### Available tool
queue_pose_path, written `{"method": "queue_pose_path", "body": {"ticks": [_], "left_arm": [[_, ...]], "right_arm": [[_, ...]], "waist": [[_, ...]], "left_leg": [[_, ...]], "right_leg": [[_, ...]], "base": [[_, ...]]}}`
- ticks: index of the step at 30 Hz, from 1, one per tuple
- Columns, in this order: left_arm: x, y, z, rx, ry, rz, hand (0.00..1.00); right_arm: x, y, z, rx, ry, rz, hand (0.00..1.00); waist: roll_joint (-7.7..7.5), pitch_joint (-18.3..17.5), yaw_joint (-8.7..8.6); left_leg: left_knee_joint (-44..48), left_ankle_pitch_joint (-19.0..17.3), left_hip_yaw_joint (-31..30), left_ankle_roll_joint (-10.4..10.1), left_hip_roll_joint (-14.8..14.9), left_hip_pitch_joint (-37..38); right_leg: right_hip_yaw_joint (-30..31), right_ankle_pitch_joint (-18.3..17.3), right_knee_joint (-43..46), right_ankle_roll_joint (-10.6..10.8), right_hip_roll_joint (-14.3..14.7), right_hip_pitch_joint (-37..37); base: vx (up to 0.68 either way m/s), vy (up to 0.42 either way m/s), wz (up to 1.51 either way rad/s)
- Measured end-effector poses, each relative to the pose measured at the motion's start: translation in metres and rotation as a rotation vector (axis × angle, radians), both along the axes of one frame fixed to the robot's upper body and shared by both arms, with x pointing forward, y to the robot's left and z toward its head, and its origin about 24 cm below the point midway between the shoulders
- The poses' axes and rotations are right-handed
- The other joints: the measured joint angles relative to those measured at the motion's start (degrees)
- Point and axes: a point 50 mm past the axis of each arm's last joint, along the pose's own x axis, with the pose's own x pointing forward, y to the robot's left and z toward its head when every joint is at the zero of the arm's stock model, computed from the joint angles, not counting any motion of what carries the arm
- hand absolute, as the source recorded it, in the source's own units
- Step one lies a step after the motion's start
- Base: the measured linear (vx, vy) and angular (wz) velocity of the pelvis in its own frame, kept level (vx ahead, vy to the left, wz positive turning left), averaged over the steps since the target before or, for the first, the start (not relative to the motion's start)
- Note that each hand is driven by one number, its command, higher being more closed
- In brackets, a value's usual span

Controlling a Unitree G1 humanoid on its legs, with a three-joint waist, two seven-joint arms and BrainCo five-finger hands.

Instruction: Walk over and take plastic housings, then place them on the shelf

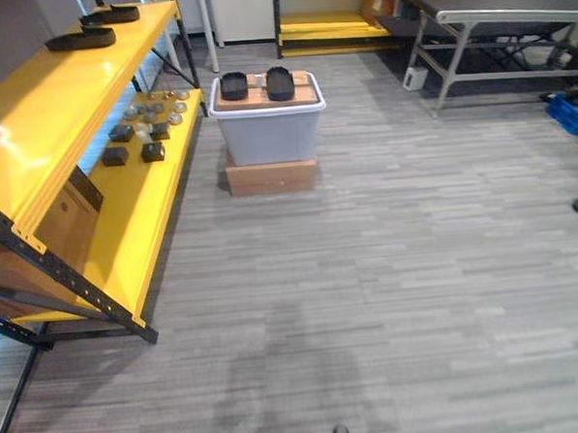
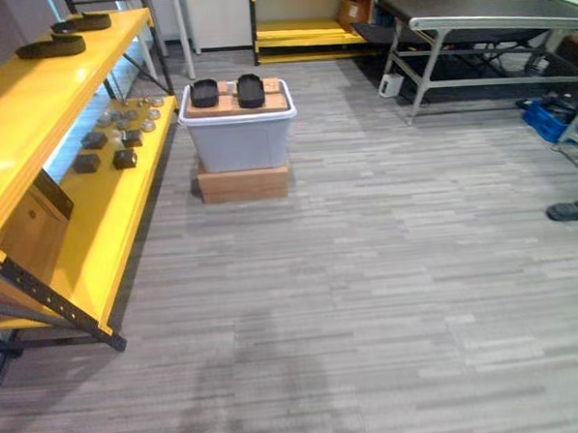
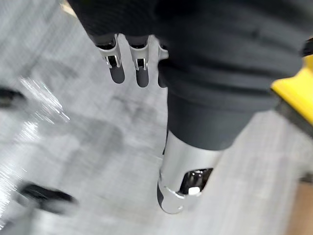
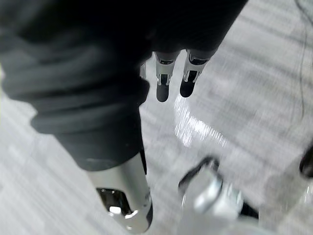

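Observation:
Two black plastic housings [image 1: 234,85] [image 1: 279,82] lie side by side on the cardboard-covered top of a grey bin [image 1: 267,130], a few steps ahead on the floor. Two more black housings [image 1: 81,38] [image 1: 110,14] rest on the top board of the yellow shelf [image 1: 61,112] at the left. My left hand [image 3: 142,73] hangs over the grey floor with straight fingers and holds nothing. My right hand [image 4: 164,85] hangs the same way, fingers straight and empty.
The bin stands on a flat cardboard box [image 1: 271,175]. Small dark and round parts [image 1: 144,127] lie on the shelf's lower board. A metal table [image 1: 496,7], a blue crate [image 1: 567,113] and a second yellow shelf [image 1: 332,25] stand at the back. A person's shoe [image 2: 568,211] shows at right.

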Motion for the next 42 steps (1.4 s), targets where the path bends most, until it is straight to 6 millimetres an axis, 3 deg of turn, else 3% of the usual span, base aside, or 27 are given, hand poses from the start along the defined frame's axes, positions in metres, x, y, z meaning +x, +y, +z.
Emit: {"method": "queue_pose_path", "body": {"ticks": [2,4,5,8,9,10,11,12,13,14,15,16,18,20,22,23,24,25,27,28,32,34,35,36,38,40,42], "left_arm": [[-0.010,-0.007,-0.003,-0.025,0.007,0.028,0.00],[-0.022,-0.016,-0.008,-0.050,0.035,0.038,0.00],[-0.026,-0.018,-0.009,-0.066,0.036,0.047,0.00],[-0.031,-0.015,-0.009,-0.061,0.037,0.030,0.00],[-0.038,-0.016,-0.010,-0.060,0.050,0.024,0.00],[-0.042,-0.017,-0.011,-0.060,0.061,0.018,0.00],[-0.050,-0.019,-0.015,-0.069,0.096,0.016,0.00],[-0.055,-0.014,-0.016,-0.065,0.122,0.014,0.00],[-0.056,-0.011,-0.016,-0.059,0.129,0.013,0.00],[-0.061,-0.006,-0.017,-0.051,0.148,0.013,0.00],[-0.066,-0.003,-0.018,-0.050,0.172,0.019,0.00],[-0.071,-0.002,-0.019,-0.053,0.190,0.023,0.00],[-0.074,-0.002,-0.019,-0.060,0.207,0.026,0.00],[-0.070,-0.004,-0.019,-0.063,0.194,0.027,0.00],[-0.058,-0.005,-0.017,-0.070,0.162,0.031,0.00],[-0.049,-0.007,-0.017,-0.078,0.139,0.031,0.00],[-0.044,-0.008,-0.016,-0.081,0.126,0.029,0.00],[-0.038,-0.009,-0.015,-0.081,0.111,0.026,0.00],[-0.027,-0.010,-0.013,-0.083,0.080,0.039,0.00],[-0.027,-0.018,-0.014,-0.109,0.077,0.067,0.00],[-0.030,-0.036,-0.017,-0.176,0.058,0.153,0.00],[-0.038,-0.036,-0.018,-0.186,0.052,0.222,0.00],[-0.046,-0.035,-0.020,-0.190,0.066,0.242,0.00],[-0.058,-0.031,-0.021,-0.190,0.094,0.264,0.00],[-0.073,-0.018,-0.021,-0.165,0.120,0.294,0.00],[-0.085,-0.012,-0.021,-0.148,0.152,0.296,0.00],[-0.098,-0.016,-0.024,-0.150,0.199,0.269,0.00]], "right_arm": [[0.012,0.006,0.002,-0.004,-0.039,0.042,0.00],[0.019,0.008,0.003,-0.007,-0.057,0.059,0.00],[0.021,0.008,0.003,-0.007,-0.060,0.060,0.00],[0.028,0.002,0.005,-0.018,-0.074,0.022,0.00],[0.027,-0.004,0.005,-0.026,-0.079,-0.031,0.00],[0.026,-0.007,0.006,-0.032,-0.079,-0.053,0.00],[0.022,-0.007,0.004,-0.027,-0.062,-0.055,0.00],[0.017,0.002,0.001,0.000,-0.045,-0.057,0.00],[0.014,0.005,0.000,0.009,-0.035,-0.061,0.00],[0.004,0.010,-0.003,0.034,-0.003,-0.082,0.00],[-0.001,0.013,-0.005,0.052,0.018,-0.097,0.00],[-0.003,0.013,-0.005,0.056,0.023,-0.100,0.00],[-0.010,0.013,-0.006,0.054,0.034,-0.080,0.00],[-0.016,0.012,-0.005,0.047,0.044,-0.061,0.00],[-0.023,0.012,-0.005,0.046,0.056,-0.067,0.00],[-0.028,0.011,-0.006,0.046,0.069,-0.072,0.00],[-0.032,0.012,-0.006,0.047,0.079,-0.074,0.00],[-0.036,0.012,-0.006,0.048,0.087,-0.076,0.00],[-0.043,0.011,-0.005,0.046,0.106,-0.081,0.00],[-0.044,0.009,-0.005,0.039,0.108,-0.084,0.00],[-0.038,0.004,-0.003,0.021,0.072,-0.097,0.00],[-0.040,0.007,-0.003,0.027,0.068,-0.098,0.00],[-0.039,0.009,-0.003,0.029,0.061,-0.100,0.00],[-0.038,0.008,-0.003,0.030,0.061,-0.102,0.00],[-0.038,0.007,-0.003,0.029,0.071,-0.095,0.00],[-0.028,0.003,-0.003,0.021,0.066,-0.057,0.00],[-0.009,-0.006,0.000,-0.009,0.034,-0.034,0.00]], "waist": [[-0.07,0.2,1.97],[-0.39,0.2,4.00],[-0.47,0.2,4.55],[-1.38,0.4,6.31],[-1.27,0.2,6.54],[-0.88,-0.1,6.91],[-1.41,-0.7,8.04],[-2.53,-2.0,7.17],[-3.00,-2.7,6.49],[-4.42,-3.4,5.75],[-5.77,-3.0,5.80],[-5.88,-2.8,5.87],[-5.69,-2.6,5.60],[-5.35,-2.7,5.16],[-5.28,-2.6,4.13],[-4.75,-2.5,3.52],[-4.13,-2.6,2.72],[-3.76,-2.6,2.02],[-3.73,-2.6,1.34],[-2.12,-2.3,1.14],[-0.43,-2.4,1.91],[0.63,-2.5,2.05],[1.11,-2.1,2.25],[0.82,-1.5,3.31],[0.03,-1.5,5.03],[-0.52,-1.2,5.67],[-1.90,-0.5,5.76]], "left_leg": [[21.0,-0.1,-0.3,0.1,2.6,-9.4],[22.3,-1.0,2.6,0.8,3.2,-16.3],[20.3,-1.7,3.7,1.2,3.0,-17.9],[-4.1,-3.4,7.6,2.3,-3.9,-23.0],[-19.6,-0.8,7.4,2.1,-7.4,-23.1],[-25.2,1.6,7.2,2.2,-8.1,-23.5],[-23.2,6.3,7.0,4.4,-9.2,-23.9],[-23.5,5.5,6.0,7.2,-11.0,-23.6],[-24.3,5.2,5.0,8.4,-12.1,-23.4],[-25.8,4.7,4.2,10.1,-13.7,-21.0],[-27.3,3.4,4.0,10.8,-14.6,-16.7],[-27.4,2.2,3.6,11.2,-14.6,-14.4],[-28.8,-2.0,1.8,12.1,-14.4,-5.3],[-33.7,-3.1,0.7,11.6,-14.4,2.7],[-37.9,-4.4,-1.2,11.0,-13.9,8.5],[-39.7,-5.6,-2.3,10.0,-12.6,12.0],[-40.6,-6.6,-3.2,9.2,-11.2,13.7],[-41.5,-7.5,-3.9,8.2,-10.1,15.3],[-43.7,-8.5,-3.9,6.8,-8.3,18.9],[-43.3,-7.3,-2.6,5.1,-6.2,21.1],[-25.4,3.2,-1.3,0.8,-2.3,18.9],[-7.5,13.8,-4.4,-2.1,1.1,11.8],[7.0,16.3,-5.2,-3.6,3.6,5.1],[19.2,13.6,-2.7,-2.8,5.4,-0.5],[24.8,7.7,2.6,0.4,5.7,-6.5],[18.6,1.1,7.2,1.3,4.9,-12.0],[-7.5,-1.7,12.3,0.4,-0.4,-13.8]], "right_leg": [[2.1,-1.4,-5.3,-0.5,1.9,9.0],[4.7,-2.1,-10.5,-0.7,1.8,15.4],[5.5,-2.4,-11.6,-0.3,1.4,16.9],[7.1,-5.2,-14.0,2.7,-3.7,22.5],[7.6,-6.5,-15.1,3.6,-5.7,24.6],[7.9,-7.0,-16.0,3.9,-6.0,25.4],[10.0,-7.6,-16.7,3.8,-6.8,26.7],[9.9,-6.2,-14.4,2.4,-7.8,26.6],[10.2,-5.3,-11.3,3.4,-8.1,25.3],[11.9,-3.6,-2.2,7.2,-8.7,21.8],[13.7,-0.1,9.0,17.3,-9.0,19.2],[14.5,2.6,15.8,22.0,-8.9,17.3],[12.1,3.9,40.7,21.7,-9.0,7.9],[7.5,3.0,47.5,21.1,-11.2,1.2],[3.9,-1.2,45.0,17.4,-13.1,-5.8],[2.1,-4.1,38.5,14.3,-13.3,-9.5],[1.3,-3.8,30.9,13.9,-12.8,-11.3],[0.9,-2.9,21.7,13.0,-12.4,-12.7],[1.2,5.0,3.7,11.1,-11.5,-13.8],[0.7,9.4,4.9,6.9,-9.6,-12.5],[-0.7,-1.7,12.3,3.8,-6.9,-7.1],[-1.5,-4.1,8.5,2.9,-3.9,-0.7],[-1.5,-5.1,5.3,1.9,-1.7,3.7],[-0.1,-5.5,2.2,1.4,-0.5,8.5],[2.2,-5.4,-3.4,1.5,-0.5,15.1],[3.7,-5.3,-7.8,3.3,-2.3,19.7],[4.4,-5.5,-10.6,4.9,-6.6,24.4]], "base": [[0.59,-0.114,-0.33],[0.54,-0.042,-0.46],[0.48,0.040,-0.57],[0.48,0.129,-0.33],[0.43,0.172,-0.30],[0.59,0.247,-0.57],[0.79,0.320,-0.24],[0.67,0.268,0.08],[0.84,0.320,0.71],[0.70,0.239,0.63],[0.85,0.272,0.42],[0.70,0.163,0.21],[0.65,0.094,0.21],[0.59,0.001,0.32],[0.56,-0.095,0.50],[0.56,-0.196,0.55],[0.57,-0.227,0.67],[0.74,-0.393,0.66],[0.77,-0.444,0.48],[0.62,-0.322,0.02],[0.74,-0.354,-0.09],[0.56,-0.208,-0.04],[0.52,-0.118,-0.28],[0.50,-0.085,-0.38],[0.48,-0.021,-0.55],[0.48,0.054,-0.44],[0.52,0.194,-0.36]]}}
